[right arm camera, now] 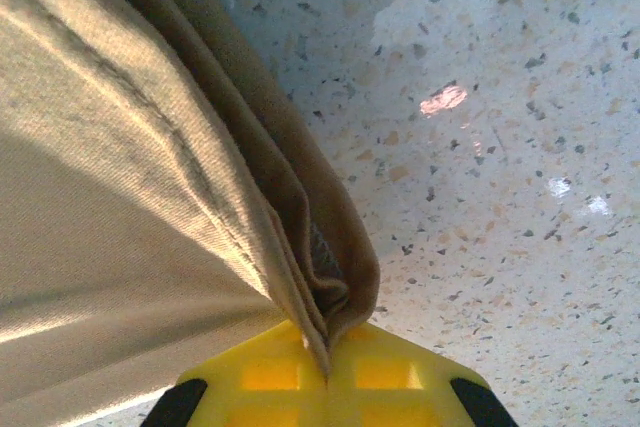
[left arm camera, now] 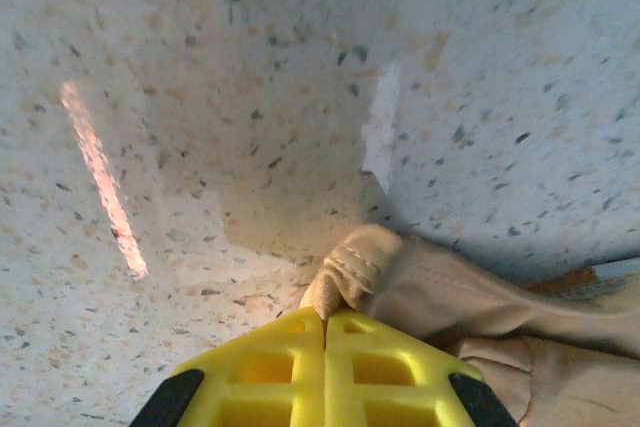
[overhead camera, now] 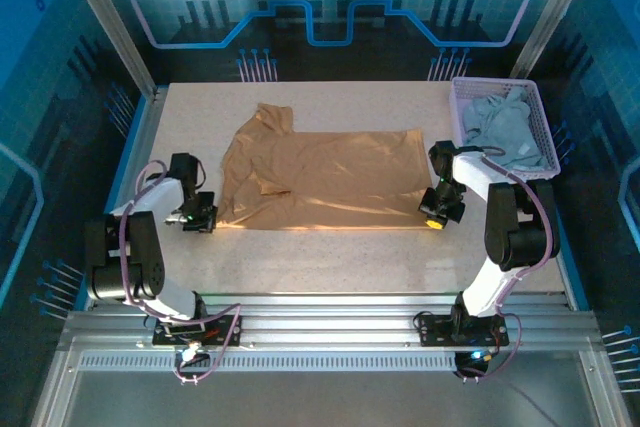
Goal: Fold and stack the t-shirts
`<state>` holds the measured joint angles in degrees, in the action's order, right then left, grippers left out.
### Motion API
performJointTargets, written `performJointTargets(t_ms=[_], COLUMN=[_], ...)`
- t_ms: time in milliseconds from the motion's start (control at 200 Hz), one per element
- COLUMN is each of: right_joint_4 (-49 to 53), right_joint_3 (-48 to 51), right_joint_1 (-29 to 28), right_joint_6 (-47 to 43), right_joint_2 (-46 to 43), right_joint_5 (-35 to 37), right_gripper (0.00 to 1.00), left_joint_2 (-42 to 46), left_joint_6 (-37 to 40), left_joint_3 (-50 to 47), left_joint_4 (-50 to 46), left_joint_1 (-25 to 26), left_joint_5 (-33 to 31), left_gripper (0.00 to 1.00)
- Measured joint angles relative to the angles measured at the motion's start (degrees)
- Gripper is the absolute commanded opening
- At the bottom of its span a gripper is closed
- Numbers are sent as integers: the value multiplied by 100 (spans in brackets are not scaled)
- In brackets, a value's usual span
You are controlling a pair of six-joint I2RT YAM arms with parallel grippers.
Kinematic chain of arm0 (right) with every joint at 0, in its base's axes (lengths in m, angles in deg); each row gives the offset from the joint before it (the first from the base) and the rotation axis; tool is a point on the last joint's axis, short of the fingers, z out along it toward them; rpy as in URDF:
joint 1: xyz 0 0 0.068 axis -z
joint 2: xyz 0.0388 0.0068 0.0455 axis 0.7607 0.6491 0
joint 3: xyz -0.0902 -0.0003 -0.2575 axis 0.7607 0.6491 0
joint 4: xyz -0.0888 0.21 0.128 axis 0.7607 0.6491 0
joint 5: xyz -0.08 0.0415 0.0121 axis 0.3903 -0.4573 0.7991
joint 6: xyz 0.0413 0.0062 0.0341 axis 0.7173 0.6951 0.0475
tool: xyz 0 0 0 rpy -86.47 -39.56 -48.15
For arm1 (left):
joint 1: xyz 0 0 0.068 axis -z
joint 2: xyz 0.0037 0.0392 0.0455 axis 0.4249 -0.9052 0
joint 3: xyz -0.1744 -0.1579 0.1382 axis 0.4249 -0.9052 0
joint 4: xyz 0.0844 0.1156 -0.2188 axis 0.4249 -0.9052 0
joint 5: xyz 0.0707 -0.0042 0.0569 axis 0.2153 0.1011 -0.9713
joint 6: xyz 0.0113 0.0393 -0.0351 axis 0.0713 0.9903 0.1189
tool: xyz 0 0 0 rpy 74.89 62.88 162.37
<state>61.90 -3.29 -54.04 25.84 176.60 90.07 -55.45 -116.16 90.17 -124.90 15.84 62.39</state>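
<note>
Left gripper (overhead camera: pixel 200 217): you have its yellow fingers (left arm camera: pixel 280 357) pressed together on a bunched hem corner of the tan t-shirt (overhead camera: pixel 330 182), low against the speckled table (overhead camera: pixel 330 277).
Right gripper (overhead camera: pixel 440 215): clenched as well, pinching a folded edge of the same shirt (the pleats run straight into the seam between the fingers).
Tan t-shirt: it lies spread on the table between your two grippers. Its near edge runs in a line from one to the other, and the rest lies beyond them, with the creased, bunched end on the left gripper's side.
Grey-blue t-shirt (overhead camera: pixel 500 132): crumpled inside the lavender basket (overhead camera: pixel 545 137), just beyond your right gripper and to its outer side, apart from it.
</note>
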Motion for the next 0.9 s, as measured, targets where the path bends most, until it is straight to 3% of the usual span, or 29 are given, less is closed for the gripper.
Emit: performJointTargets(t_ms=[195,445,490,700,800,900], right_joint_4=[0,-2,-2,0,-17,-116], right_joint_3=[0,0,0,0,0,-83], right_joint_1=[7,7,7,4,4,-35], right_joint_6=[-13,-68,-74,-118,-133,-188], right_joint_2=[-2,11,28,-46,-535,-1259], right_joint_5=[63,33,0,-68,-48,-81], right_gripper=[0,0,0,41,49,50], left_joint_2=[33,-573,-678,-898,-704,-411], left_joint_6=[442,1056,1200,1812,1888,1818], left_joint_3=[149,258,365,837,1246,1718], left_joint_4=[-358,-501,-579,-732,-931,-935], left_joint_1=[-328,-339,-341,-229,229,953], left_joint_5=[-114,-55,-46,-223,-603,-780], left_gripper=[0,0,8,54,59,58])
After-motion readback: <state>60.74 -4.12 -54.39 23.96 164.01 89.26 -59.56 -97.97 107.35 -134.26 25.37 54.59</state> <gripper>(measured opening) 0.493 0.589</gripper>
